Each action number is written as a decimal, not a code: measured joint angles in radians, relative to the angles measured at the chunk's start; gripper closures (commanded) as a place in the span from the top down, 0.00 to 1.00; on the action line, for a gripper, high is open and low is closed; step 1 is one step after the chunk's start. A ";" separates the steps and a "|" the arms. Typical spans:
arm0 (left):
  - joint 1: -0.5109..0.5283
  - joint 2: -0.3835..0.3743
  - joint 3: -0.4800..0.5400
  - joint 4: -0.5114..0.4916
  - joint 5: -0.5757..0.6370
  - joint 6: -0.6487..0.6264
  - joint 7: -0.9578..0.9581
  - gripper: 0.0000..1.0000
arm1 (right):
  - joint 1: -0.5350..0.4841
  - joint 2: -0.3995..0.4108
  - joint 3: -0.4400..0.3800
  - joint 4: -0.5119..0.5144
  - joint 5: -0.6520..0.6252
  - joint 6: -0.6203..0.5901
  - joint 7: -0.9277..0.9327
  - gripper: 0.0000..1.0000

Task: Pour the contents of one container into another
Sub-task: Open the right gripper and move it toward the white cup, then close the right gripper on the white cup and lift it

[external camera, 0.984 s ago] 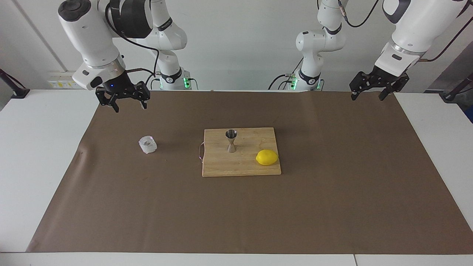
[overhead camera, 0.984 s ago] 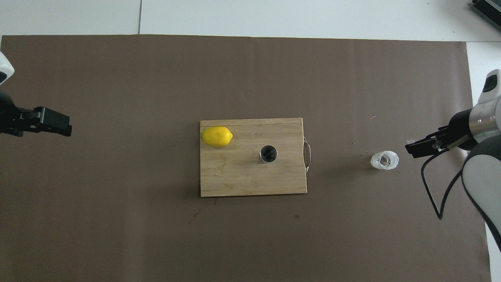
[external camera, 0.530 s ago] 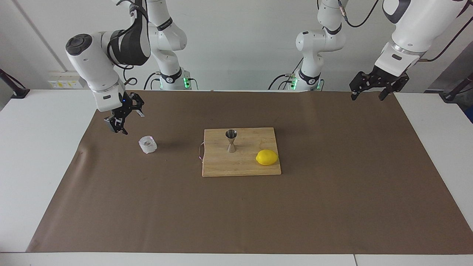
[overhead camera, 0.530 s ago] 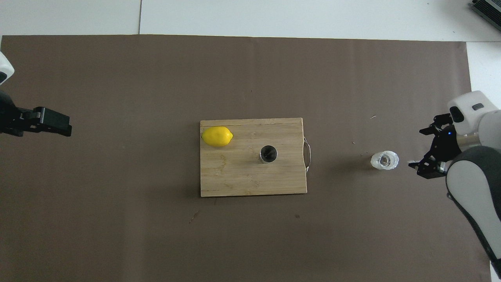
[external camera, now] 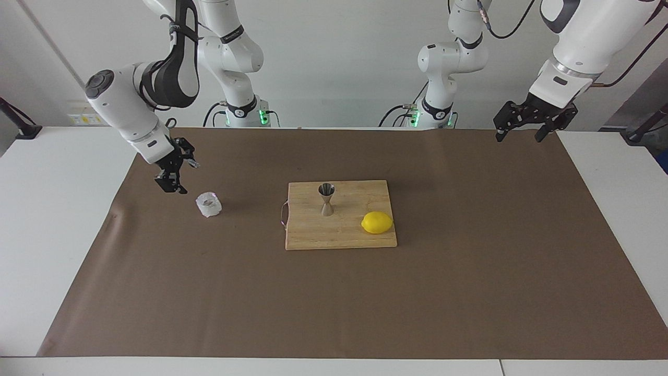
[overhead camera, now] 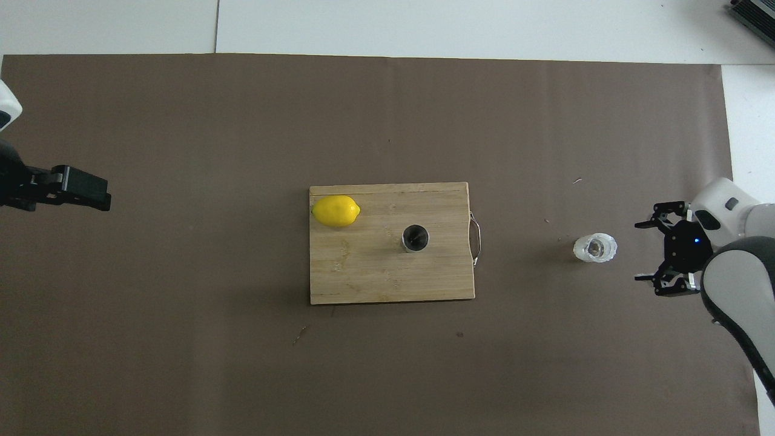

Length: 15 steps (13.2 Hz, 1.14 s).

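Note:
The translucent whitish crinkled cup point(external camera: 209, 204) stands on the brown mat toward the right arm's end of the table; it also shows in the overhead view point(overhead camera: 596, 247). The steel hourglass jigger point(external camera: 326, 199) stands upright on the wooden cutting board point(external camera: 339, 236), seen from above as a round mouth point(overhead camera: 415, 237). My right gripper point(external camera: 186, 178) point(overhead camera: 643, 251) is open, pointing down and well above the table, off to the side of the cup. My left gripper point(external camera: 517, 138) is open and empty, waiting raised over the mat's edge at the left arm's end point(overhead camera: 100, 195).
A yellow lemon point(external camera: 377, 222) lies on the board's corner toward the left arm's end point(overhead camera: 336, 211). The board point(overhead camera: 363, 275) has a metal handle point(overhead camera: 477, 237) on the side facing the cup. The brown mat point(external camera: 334, 303) covers the table.
My right gripper has come down from high over the mat's edge, turned while still pointing down, and is still moving well above the table. The left arm, cup and jigger have not moved.

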 measured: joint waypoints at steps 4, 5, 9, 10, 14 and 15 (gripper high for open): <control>0.000 0.000 0.000 0.000 0.000 0.000 0.000 1.00 | -0.038 0.059 0.000 -0.027 0.061 0.052 -0.217 1.00; 0.000 0.000 0.000 0.000 0.000 0.000 0.000 1.00 | -0.038 0.075 0.000 -0.028 0.096 0.068 -0.269 1.00; 0.000 0.000 0.000 0.000 0.000 0.000 0.000 1.00 | -0.035 0.162 0.001 -0.034 0.231 0.136 -0.451 1.00; 0.000 0.000 0.000 0.000 0.000 0.000 0.000 1.00 | -0.033 0.181 0.002 -0.033 0.242 0.148 -0.464 1.00; 0.000 0.000 0.000 0.000 0.000 0.000 0.000 1.00 | -0.029 0.215 0.017 -0.032 0.303 0.172 -0.495 1.00; 0.000 0.000 0.000 0.000 0.000 0.000 0.000 1.00 | -0.022 0.218 0.017 -0.032 0.314 0.172 -0.498 0.82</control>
